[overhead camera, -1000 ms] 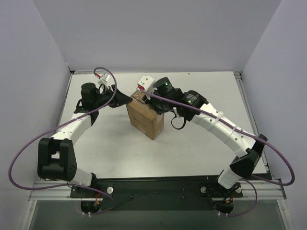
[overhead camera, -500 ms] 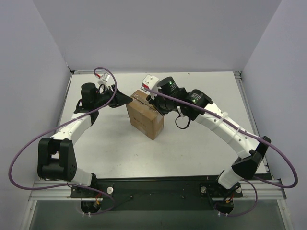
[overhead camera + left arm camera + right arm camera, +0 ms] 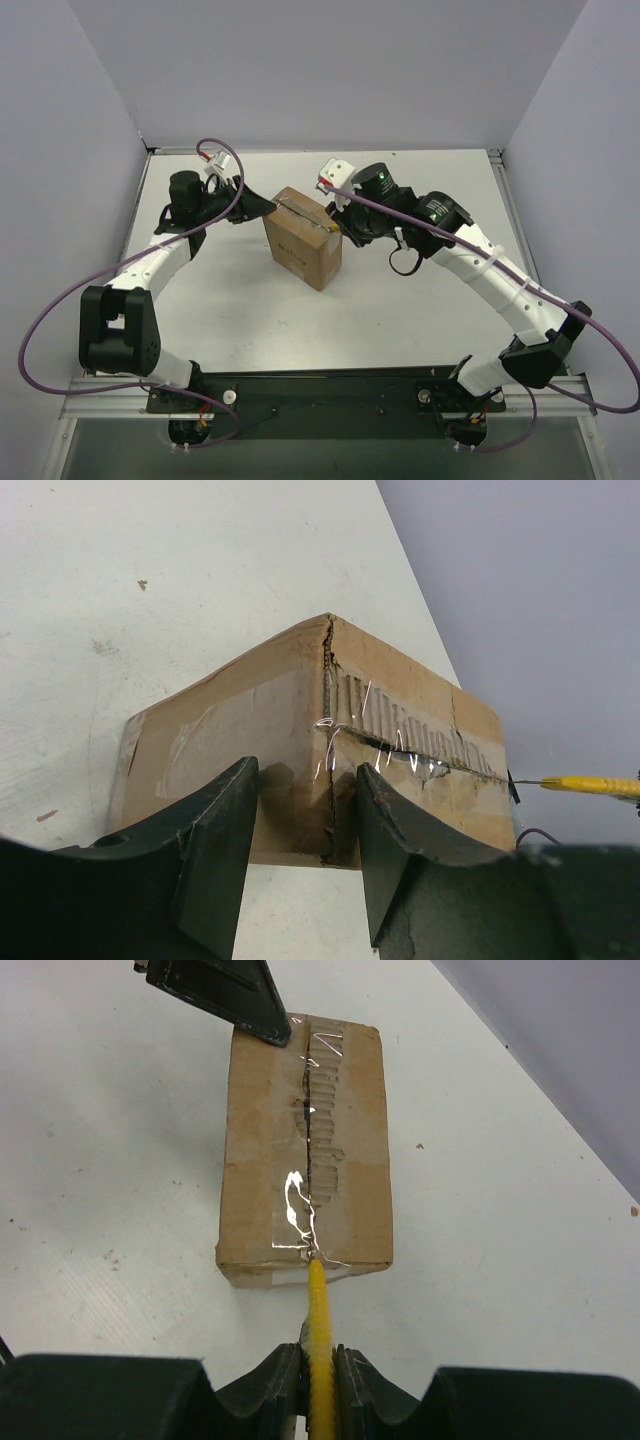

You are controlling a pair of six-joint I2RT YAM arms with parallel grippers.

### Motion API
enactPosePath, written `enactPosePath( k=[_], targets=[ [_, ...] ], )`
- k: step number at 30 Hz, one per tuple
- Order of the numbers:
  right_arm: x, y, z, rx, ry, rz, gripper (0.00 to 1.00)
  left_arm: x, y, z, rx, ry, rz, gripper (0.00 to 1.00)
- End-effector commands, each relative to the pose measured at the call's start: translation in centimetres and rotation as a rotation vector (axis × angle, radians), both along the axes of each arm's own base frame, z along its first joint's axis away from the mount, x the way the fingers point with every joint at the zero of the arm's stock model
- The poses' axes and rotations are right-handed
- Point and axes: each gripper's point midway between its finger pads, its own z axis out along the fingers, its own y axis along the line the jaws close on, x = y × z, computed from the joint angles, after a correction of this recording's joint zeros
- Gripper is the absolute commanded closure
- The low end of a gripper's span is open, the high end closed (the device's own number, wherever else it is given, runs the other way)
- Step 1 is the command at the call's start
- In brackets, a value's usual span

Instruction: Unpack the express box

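The express box (image 3: 302,240), a small brown carton, stands mid-table with clear tape along its top seam. My left gripper (image 3: 266,205) is at its far-left corner. In the left wrist view its fingers (image 3: 215,850) straddle that corner of the box (image 3: 250,730) and press on both sides. My right gripper (image 3: 348,226) is shut on a slim yellow utility knife (image 3: 320,1330). The blade tip touches the near end of the top seam at the box's edge (image 3: 305,1160). The tape along the seam looks torn and ragged. The knife also shows in the left wrist view (image 3: 590,784).
The white table (image 3: 230,320) has grey walls on the left, back and right. A purple cable (image 3: 60,300) loops off the left arm and another (image 3: 600,340) off the right arm. The arm bases stand at the near edge.
My right gripper has drawn the knife rightward along the box's top seam, from about the middle to the right edge. The left gripper and box have not moved.
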Motion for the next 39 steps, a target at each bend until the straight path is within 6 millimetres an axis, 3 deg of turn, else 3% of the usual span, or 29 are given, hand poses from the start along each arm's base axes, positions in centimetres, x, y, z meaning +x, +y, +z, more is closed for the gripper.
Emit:
enactPosePath(
  k=[1,8,11,16,17,22,23,24,26,27,29,30,33,34,36,37,39],
  targets=[
    [-1.0,-2.8,-0.6,-0.060,0.028,-0.030,1.00,0.8,2.0,-3.9,0.101,0.090,0.080,0.48],
    [-1.7,-3.8,-0.7,-0.060,0.041,-0.020,1.00,0.9,1.9,-3.6,0.099,0.082,0.074,0.49],
    [-1.5,-4.7,-0.9,-0.063,0.039,-0.039,1.00,0.5,1.0,-2.0,0.047,0.033,0.025,0.48],
    [0.4,-6.5,-1.8,-0.056,0.045,-0.129,1.00,-0.7,-1.3,5.7,-0.196,-0.140,-0.129,0.36],
    [1.0,-6.7,-1.5,-0.054,0.030,-0.139,1.00,-0.4,-1.3,7.7,-0.202,-0.188,-0.145,0.35],
    [4.7,-8.2,0.9,0.007,-0.013,-0.194,1.00,0.0,-0.8,12.9,-0.126,-0.381,-0.234,0.32],
    [5.3,-7.7,1.2,0.021,-0.016,-0.165,1.00,-0.1,-1.0,13.1,-0.085,-0.430,-0.273,0.32],
    [5.7,-7.4,2.7,0.033,-0.057,-0.112,1.00,-0.2,-1.2,15.2,-0.060,-0.507,-0.294,0.31],
    [6.0,-5.9,3.8,0.089,-0.081,0.018,1.00,-0.4,-1.8,15.8,0.008,-0.588,-0.348,0.29],
    [6.2,-5.6,4.2,0.086,-0.114,0.089,1.00,-0.6,-2.2,17.3,0.036,-0.650,-0.370,0.29],
    [6.2,-4.0,5.8,0.167,-0.162,0.213,1.00,-1.0,-3.3,17.2,0.112,-0.735,-0.430,0.28],
    [6.1,-3.5,6.6,0.190,-0.183,0.255,1.00,-1.3,-3.8,18.2,0.137,-0.795,-0.448,0.28],
    [6.4,-1.5,7.7,0.235,-0.208,0.398,1.00,-2.3,-5.6,17.9,0.221,-0.889,-0.521,0.25],
    [6.7,-1.1,9.2,0.246,-0.250,0.425,1.00,-2.4,-6.2,18.6,0.238,-0.925,-0.541,0.24],
    [7.2,0.3,9.4,0.277,-0.241,0.487,1.00,-3.2,-7.3,17.8,0.285,-0.951,-0.603,0.23],
    [7.3,0.7,10.8,0.294,-0.270,0.510,1.00,-3.2,-7.7,18.3,0.303,-0.975,-0.617,0.23],
    [7.7,1.9,10.6,0.310,-0.263,0.561,1.00,-3.7,-8.4,17.5,0.337,-0.988,-0.653,0.23]
  ],
)
